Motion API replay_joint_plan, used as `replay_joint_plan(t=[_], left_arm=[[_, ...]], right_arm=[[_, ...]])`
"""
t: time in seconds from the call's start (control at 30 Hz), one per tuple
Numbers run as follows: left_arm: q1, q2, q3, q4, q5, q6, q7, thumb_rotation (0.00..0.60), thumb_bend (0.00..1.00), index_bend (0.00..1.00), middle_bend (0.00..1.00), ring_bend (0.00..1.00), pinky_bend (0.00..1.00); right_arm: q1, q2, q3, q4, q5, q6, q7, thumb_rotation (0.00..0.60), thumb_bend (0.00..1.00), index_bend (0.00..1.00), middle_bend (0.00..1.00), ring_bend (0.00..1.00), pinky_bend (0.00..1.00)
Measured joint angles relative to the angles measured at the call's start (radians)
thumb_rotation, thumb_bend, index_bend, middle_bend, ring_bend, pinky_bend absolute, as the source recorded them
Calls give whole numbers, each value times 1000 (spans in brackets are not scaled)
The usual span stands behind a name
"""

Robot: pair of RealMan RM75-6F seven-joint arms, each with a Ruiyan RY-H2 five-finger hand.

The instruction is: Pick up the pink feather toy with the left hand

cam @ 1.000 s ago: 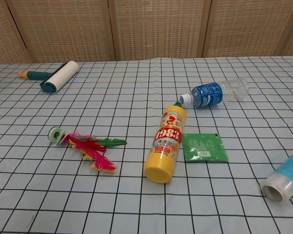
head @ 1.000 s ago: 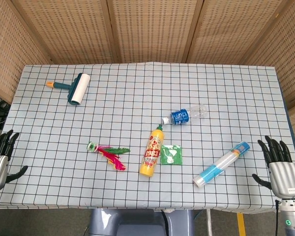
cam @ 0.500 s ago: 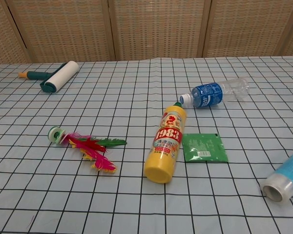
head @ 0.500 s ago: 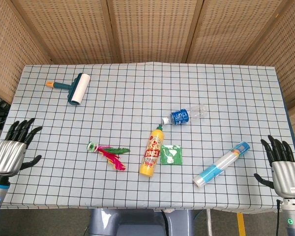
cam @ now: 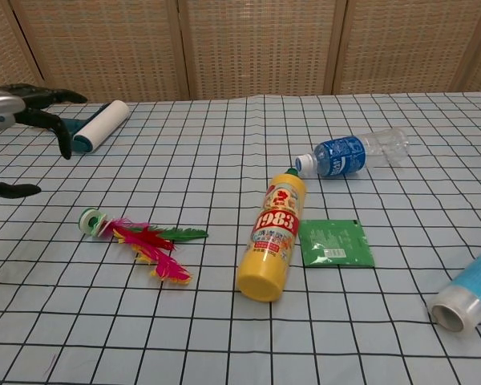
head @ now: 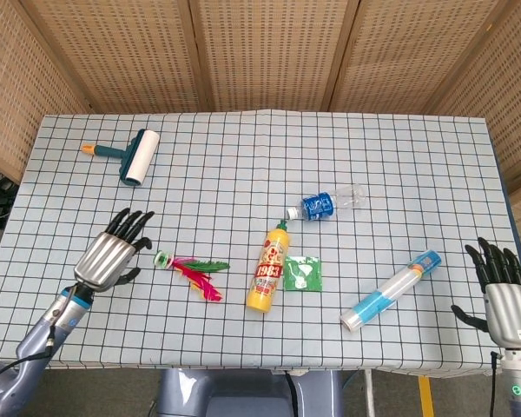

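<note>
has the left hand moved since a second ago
Yes. In the head view the left hand has come in from the table's left edge, toward the pink feather toy, which hasn't shifted.

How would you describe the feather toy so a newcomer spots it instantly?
On the checked tablecloth, look at the near-left area, left of the yellow bottle lying on its side. The feather toy lies flat there, just right of the open left hand. It alone has a small green round base with pink, yellow and green feathers fanning out.

**Woven screens behind a gridded desk**

You face a desk [head: 243, 156] under a pale blue cloth [head: 399, 174] with a black grid. Behind it stand woven rattan panels [head: 260, 52] in wooden frames, evenly lit.
</note>
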Motion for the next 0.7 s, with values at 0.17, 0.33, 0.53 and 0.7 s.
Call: replay_joint_plan(t=[0.17,0.33,0.53,0.7], left_arm=[[-55,-91,-12,12,-97,-73,117,600,276,422,0,0,0],[-102,-164,-24,20,-193,-114,217,600,284,428,0,0,0],[-140,-218,-31,30,-267,-126,301,600,304,462,0,0,0],[-167,-253,-28,39,-323,-131,365,600,361,494,0,0,0]], right_arm=[[-2,10,5,1,7,1,30,600,122,115,0,0,57],[-3,14,7,3,12,-2,46,600,122,115,0,0,57],[-3,19,8,5,15,-6,66,600,122,115,0,0,57],[-3,22,9,7,15,-6,83,600,123,115,0,0,57]])
